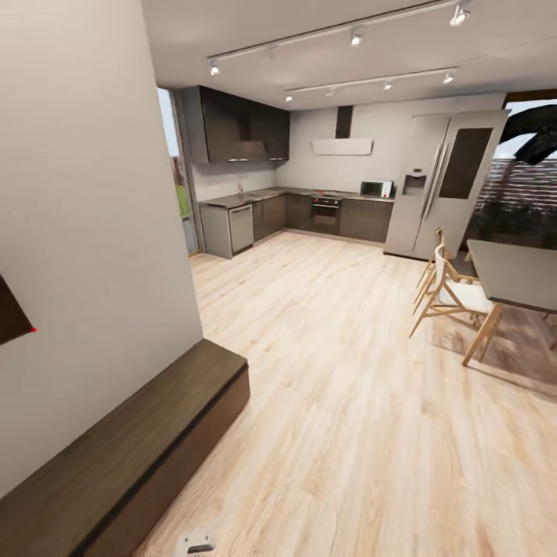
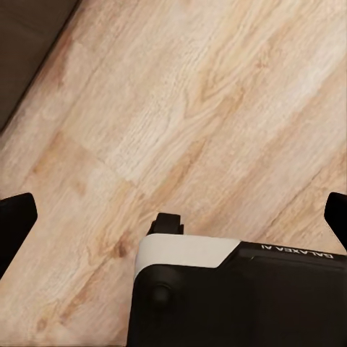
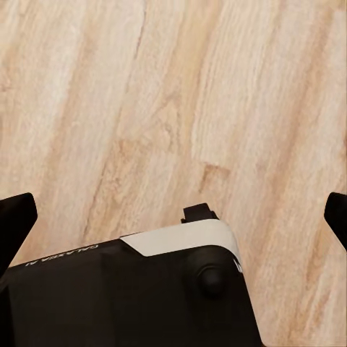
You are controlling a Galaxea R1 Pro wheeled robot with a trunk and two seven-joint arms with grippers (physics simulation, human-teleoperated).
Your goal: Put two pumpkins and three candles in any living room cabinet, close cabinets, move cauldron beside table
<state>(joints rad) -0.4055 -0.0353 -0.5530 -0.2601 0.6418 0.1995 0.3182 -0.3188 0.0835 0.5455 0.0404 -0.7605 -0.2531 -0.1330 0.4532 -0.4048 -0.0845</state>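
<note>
The cabinet [image 1: 116, 456], a long low dark-brown wood unit, runs along the left wall from the bottom left corner of the head view; its plain front looks shut. The pumpkins, candles and cauldron are out of view. My left gripper [image 2: 175, 220] is open, its dark fingertips [image 2: 14, 224] wide apart over bare wood floor, with a strip of the cabinet [image 2: 22, 50] beyond. My right gripper [image 3: 173, 217] is open too, with its fingertips [image 3: 14, 220] spread above the floor and nothing between them.
A grey-topped table [image 1: 514, 271] with pale wood chairs [image 1: 449, 294] stands at the right. A dark kitchen [image 1: 309, 213] and a steel fridge [image 1: 441, 186] line the far wall. Wood floor [image 1: 325, 371] stretches between. My base [image 2: 238, 296] sits under both wrists.
</note>
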